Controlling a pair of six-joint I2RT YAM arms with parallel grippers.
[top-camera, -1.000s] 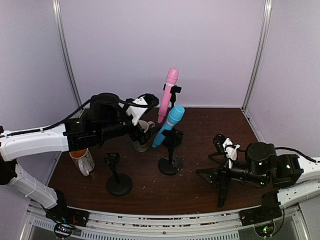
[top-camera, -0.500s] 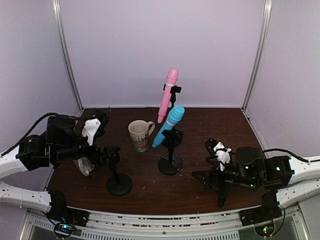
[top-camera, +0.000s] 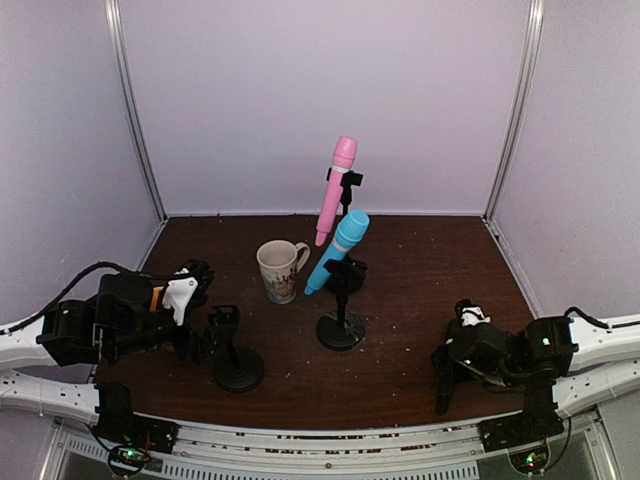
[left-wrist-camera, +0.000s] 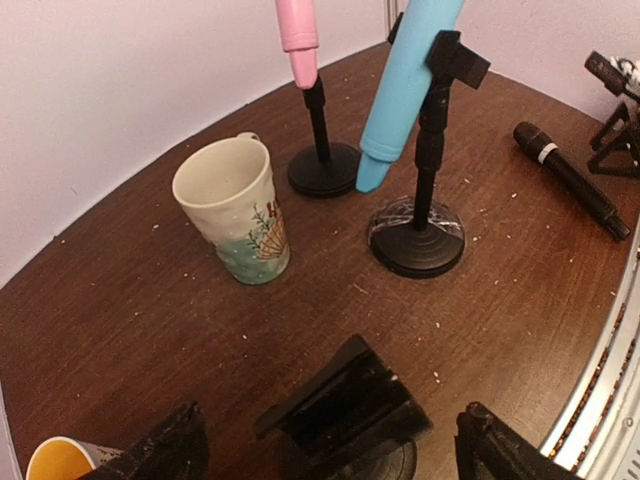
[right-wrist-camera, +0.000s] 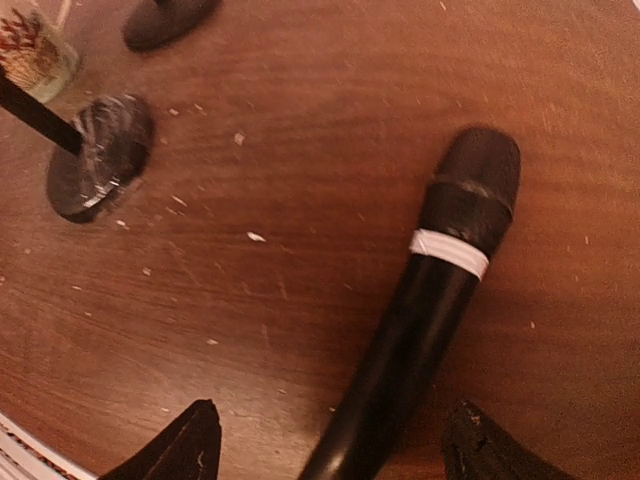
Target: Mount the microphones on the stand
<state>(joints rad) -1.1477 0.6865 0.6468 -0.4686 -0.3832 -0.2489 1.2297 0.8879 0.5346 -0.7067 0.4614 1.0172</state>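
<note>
The black microphone is seen lying flat on the bench, not yet mounted. It is straddled by the wide-spread right gripper but not pinched. The pink microphone and blue microphone are already clipped in place, so two of three are judged done. The third stand is left empty, framed by the wide-open left gripper.

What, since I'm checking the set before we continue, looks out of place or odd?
The black microphone lies flat on the table, straddled by the open right gripper, while the near-left stand has an empty clip. Pale crumbs litter the surface. Nothing looks spilled or broken.
</note>
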